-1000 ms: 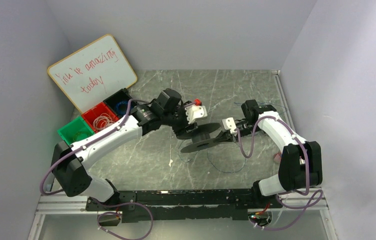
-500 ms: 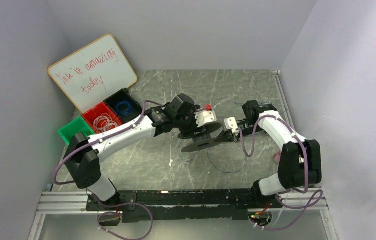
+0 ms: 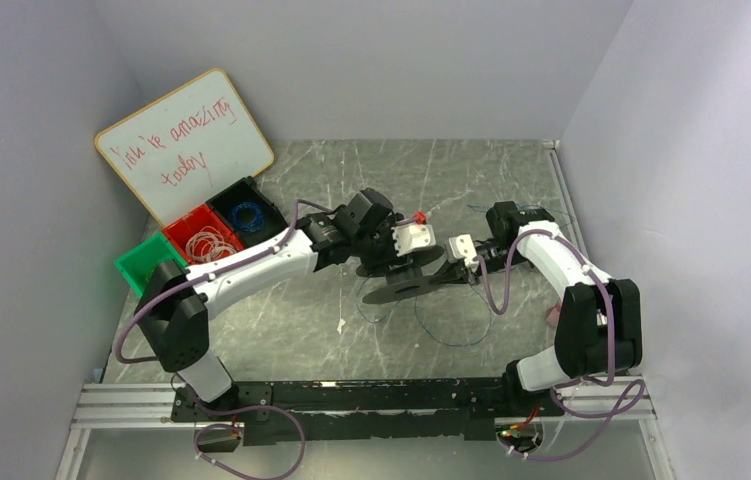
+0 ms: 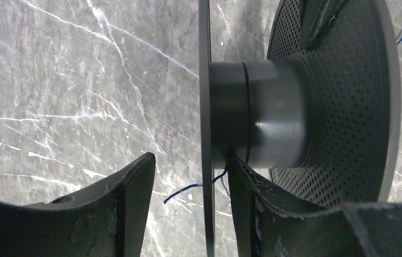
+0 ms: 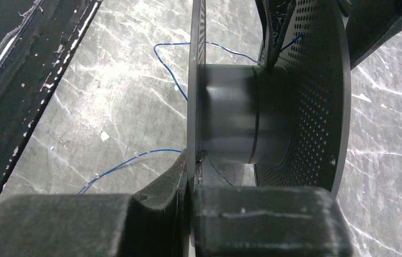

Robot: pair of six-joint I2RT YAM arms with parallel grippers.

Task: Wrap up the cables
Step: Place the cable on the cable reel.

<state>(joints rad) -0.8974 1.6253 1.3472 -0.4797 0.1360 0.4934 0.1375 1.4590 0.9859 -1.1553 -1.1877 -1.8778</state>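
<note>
Since the cables point(image 4: 182, 189) are hair-thin, limp and light, pinching near the spool point(image 4: 263, 118) hub suits them; the right gripper point(image 5: 190, 163) clamps one flange, while the left gripper point(image 4: 190, 166) straddles the other, parted.

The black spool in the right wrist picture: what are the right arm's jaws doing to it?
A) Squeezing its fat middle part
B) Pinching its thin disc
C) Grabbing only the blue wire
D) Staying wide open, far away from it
B: in the right wrist view the jaws are closed on the thin disc of the black spool, with no gap on either side.
</note>
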